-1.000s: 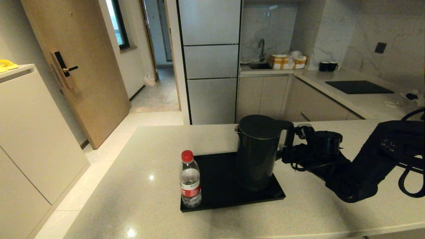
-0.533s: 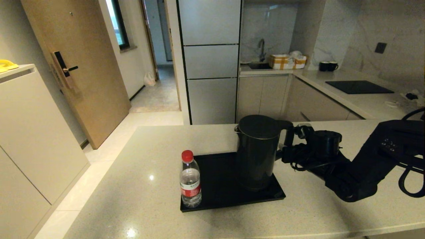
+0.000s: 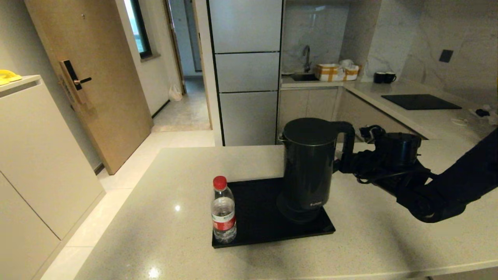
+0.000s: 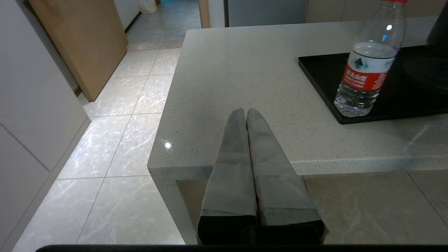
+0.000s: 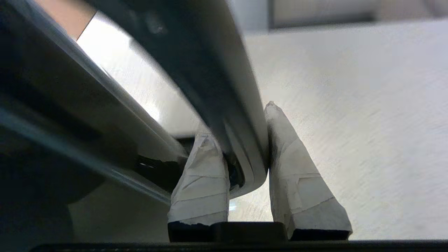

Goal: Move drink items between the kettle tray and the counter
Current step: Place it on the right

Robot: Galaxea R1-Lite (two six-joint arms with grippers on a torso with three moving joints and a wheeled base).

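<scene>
Now: kettle hangs over tray right end, open table beyond.
Right gripper jaws clamp its handle; left gripper jaws together at table's near-left edge.

Bare counter left of bottle

My counter carries one thing directly: the tray, lying flat near its centre, long edge towards me, at 12 o'clock from me.
</scene>
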